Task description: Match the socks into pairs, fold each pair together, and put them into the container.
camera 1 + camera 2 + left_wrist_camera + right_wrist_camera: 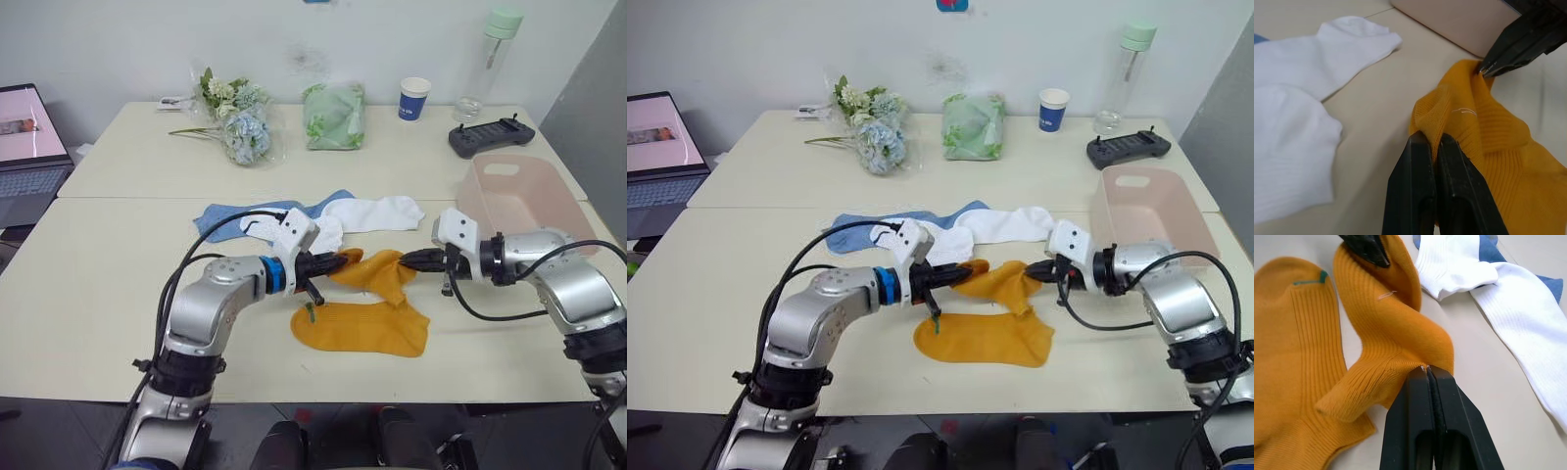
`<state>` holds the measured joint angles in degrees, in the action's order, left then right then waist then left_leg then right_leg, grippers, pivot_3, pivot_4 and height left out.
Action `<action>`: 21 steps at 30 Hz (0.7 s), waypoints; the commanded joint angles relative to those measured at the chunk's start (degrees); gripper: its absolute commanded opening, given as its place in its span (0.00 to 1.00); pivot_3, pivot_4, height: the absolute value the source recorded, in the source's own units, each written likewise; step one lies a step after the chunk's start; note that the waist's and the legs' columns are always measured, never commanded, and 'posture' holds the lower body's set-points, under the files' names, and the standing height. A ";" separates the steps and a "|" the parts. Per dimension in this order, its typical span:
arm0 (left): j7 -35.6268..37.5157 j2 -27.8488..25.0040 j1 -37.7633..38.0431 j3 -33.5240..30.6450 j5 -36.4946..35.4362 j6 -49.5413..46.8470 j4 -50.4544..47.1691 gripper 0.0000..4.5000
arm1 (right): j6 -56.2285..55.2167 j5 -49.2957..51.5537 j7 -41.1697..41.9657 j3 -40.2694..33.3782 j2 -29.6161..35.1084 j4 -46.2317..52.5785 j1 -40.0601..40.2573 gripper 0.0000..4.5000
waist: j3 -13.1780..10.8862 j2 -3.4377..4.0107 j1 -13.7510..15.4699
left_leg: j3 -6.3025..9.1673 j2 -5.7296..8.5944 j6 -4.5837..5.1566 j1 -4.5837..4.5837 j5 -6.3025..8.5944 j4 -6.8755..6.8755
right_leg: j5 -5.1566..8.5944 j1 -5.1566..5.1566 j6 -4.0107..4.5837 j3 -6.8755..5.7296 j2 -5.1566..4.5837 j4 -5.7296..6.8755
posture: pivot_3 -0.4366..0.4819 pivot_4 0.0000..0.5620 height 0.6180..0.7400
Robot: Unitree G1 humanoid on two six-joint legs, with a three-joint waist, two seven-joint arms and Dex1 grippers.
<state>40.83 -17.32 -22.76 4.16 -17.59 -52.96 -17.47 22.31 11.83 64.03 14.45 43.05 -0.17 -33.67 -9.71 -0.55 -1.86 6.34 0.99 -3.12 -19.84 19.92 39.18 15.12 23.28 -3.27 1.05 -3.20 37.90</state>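
Left eye view: nearest the table's front edge a flat mustard sock (361,327) is seen lying on the table (88,294), a small green mark at its toe end. Just behind it, a second mustard sock (377,274) is held stretched between the two grippers and raised slightly, its lower part draped onto the flat one. The left gripper (340,262) is pressed together on one end of this raised sock, and the right gripper (411,259) is pinched on the opposite end, so the sock spans the gap between the fingertips. In the wrist views the black fingers of each are shown closed with ribbed yellow fabric caught at the tips. Behind the grippers, two white socks (374,212) are laid partly over two light blue socks (230,216), close together near the table's middle. The pale pink container (514,201) is set to the right, just beyond the right arm. At the far side a flower bunch (235,119), a green cloth bundle (334,116), a paper cup (414,98), a clear bottle (487,64) and a dark controller (491,136) are ranged, with a laptop (27,137) at the far left.
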 commanded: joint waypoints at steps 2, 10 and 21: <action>-6.30 1.12 2.44 -3.89 -1.89 -1.80 -5.08 0.00 | -6.95 -4.76 -0.60 2.67 -4.15 -6.51 -3.30 0.05 | 0.00 0.00 0.06 | 0.00 -0.04 -0.06 0.00 -0.03 0.00 | -0.01 0.01 0.02 -0.03 0.01 0.03 | 0.48 0.27 1.00; -12.27 1.80 7.07 -6.80 -1.42 4.11 -4.87 0.00 | -0.74 -1.62 -9.00 -8.08 -6.48 -7.04 -1.79 0.62 | 0.01 -0.01 0.77 | 0.07 0.04 -0.23 -0.08 -0.12 -0.02 | -0.02 0.03 0.03 -0.05 -0.09 -0.10 | 0.48 0.27 1.00; -12.46 -0.78 6.94 -6.04 -2.45 6.61 -3.91 0.00 | 29.33 7.90 -15.15 -11.18 -8.26 10.18 9.01 0.85 | 0.04 0.04 0.46 | -0.08 0.03 -0.22 0.00 -0.12 -0.12 | -0.02 0.08 0.03 0.08 -0.08 0.04 | 0.48 0.27 1.00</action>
<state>28.31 -17.97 -15.43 -1.63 -19.09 -47.35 -20.27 49.39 18.30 50.26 4.53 34.66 6.59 -24.32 -9.67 -0.52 -1.40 6.31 1.04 -3.33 -19.84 19.79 39.06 15.10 23.35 -3.23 1.10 -3.28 37.95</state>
